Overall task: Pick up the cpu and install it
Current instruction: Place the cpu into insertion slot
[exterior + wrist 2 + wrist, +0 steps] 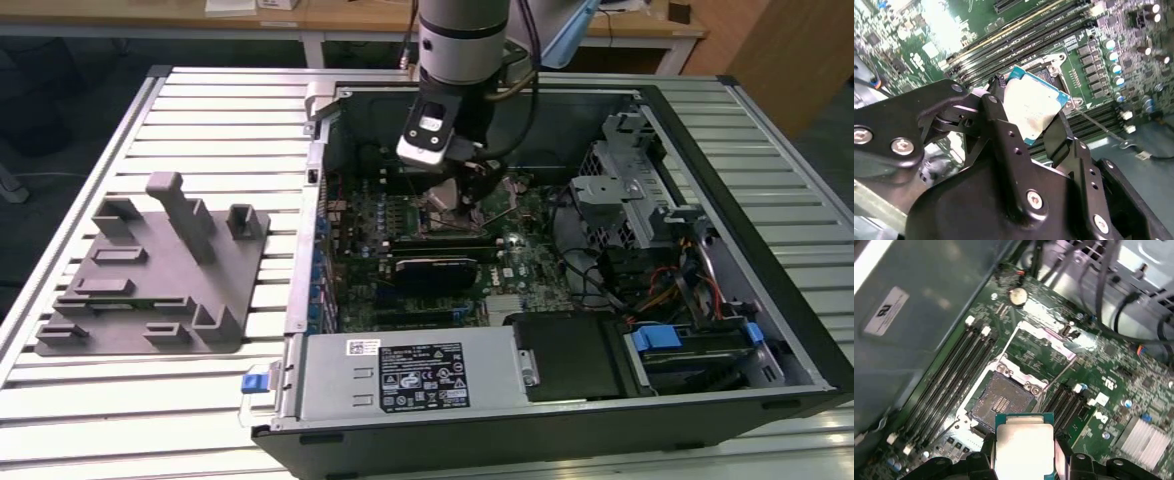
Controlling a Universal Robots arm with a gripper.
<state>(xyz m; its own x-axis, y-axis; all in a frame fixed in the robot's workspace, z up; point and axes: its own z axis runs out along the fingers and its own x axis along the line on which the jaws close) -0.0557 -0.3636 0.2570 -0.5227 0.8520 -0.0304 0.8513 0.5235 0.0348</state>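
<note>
While the arm (461, 40) reaches down into the open case (534, 430) on the slatted table (120, 420), the exterior view puts its gripper (470, 188) low over the motherboard (534, 262), toward twelve o'clock of the case's interior. The grey holder (154, 265) sits well apart at the case's nine o'clock. In the second wrist view, the black fingers (998, 107) are drawn in partway and clamp two opposite edges of the cpu (1034, 107). It hangs tilted above the socket (1053, 75) and the memory slots (1019, 40), not seated. In the first wrist view, the cpu (1024, 447) shows its silvery plate between the fingers (1061, 450), near the bare socket (1001, 402), with the metal load plate (1041, 345) lying open beyond it.
</note>
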